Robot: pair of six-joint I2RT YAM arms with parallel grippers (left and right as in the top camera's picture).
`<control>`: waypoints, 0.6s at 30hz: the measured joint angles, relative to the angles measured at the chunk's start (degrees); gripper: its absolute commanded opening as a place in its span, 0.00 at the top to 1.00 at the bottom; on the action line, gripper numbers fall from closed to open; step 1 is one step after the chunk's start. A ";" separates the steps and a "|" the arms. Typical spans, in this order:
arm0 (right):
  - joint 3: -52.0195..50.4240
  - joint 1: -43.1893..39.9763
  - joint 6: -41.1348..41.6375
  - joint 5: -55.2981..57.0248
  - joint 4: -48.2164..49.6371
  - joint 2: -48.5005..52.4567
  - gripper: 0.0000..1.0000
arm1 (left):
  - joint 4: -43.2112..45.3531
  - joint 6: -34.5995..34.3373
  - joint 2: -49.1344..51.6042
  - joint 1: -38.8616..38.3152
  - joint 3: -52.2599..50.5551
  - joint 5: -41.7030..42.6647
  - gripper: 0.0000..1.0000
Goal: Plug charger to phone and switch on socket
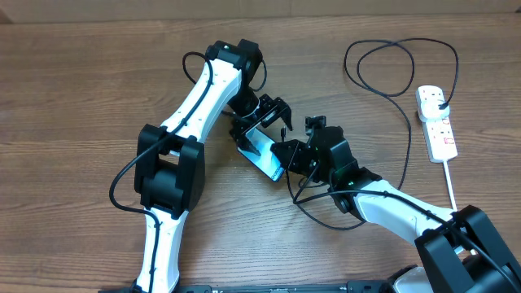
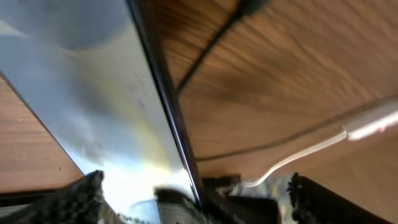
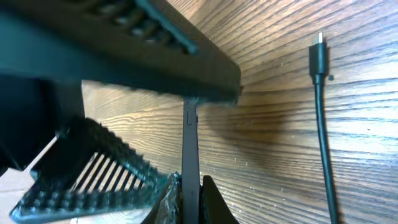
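My left tool [image 1: 263,122] gapes open, so the phone [image 1: 259,149], pinched edgewise by my right tool [image 3: 186,190], could twist free.

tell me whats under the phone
Only bare table shows beneath the tilted phone, pinched by the right gripper. The charger lies beside it, not under. Where its lower end sits is hidden behind that gripper.

Overhead looks straight down; both wrist views (very close) share the phone [image 2: 93,93].
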 measured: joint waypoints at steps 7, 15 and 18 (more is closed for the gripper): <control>0.00 -3.10 0.00 -0.17 0.07 0.00 0.96 | -1.90 12.70 -0.04 3.17 0.00 5.05 0.01; 0.00 -7.21 0.00 -0.63 0.22 -0.17 0.96 | -4.33 23.56 -7.32 8.39 -0.44 0.22 0.00; 0.00 -7.98 0.02 -0.83 1.09 -1.46 0.96 | 0.17 24.79 -14.69 8.20 -4.74 -2.03 0.00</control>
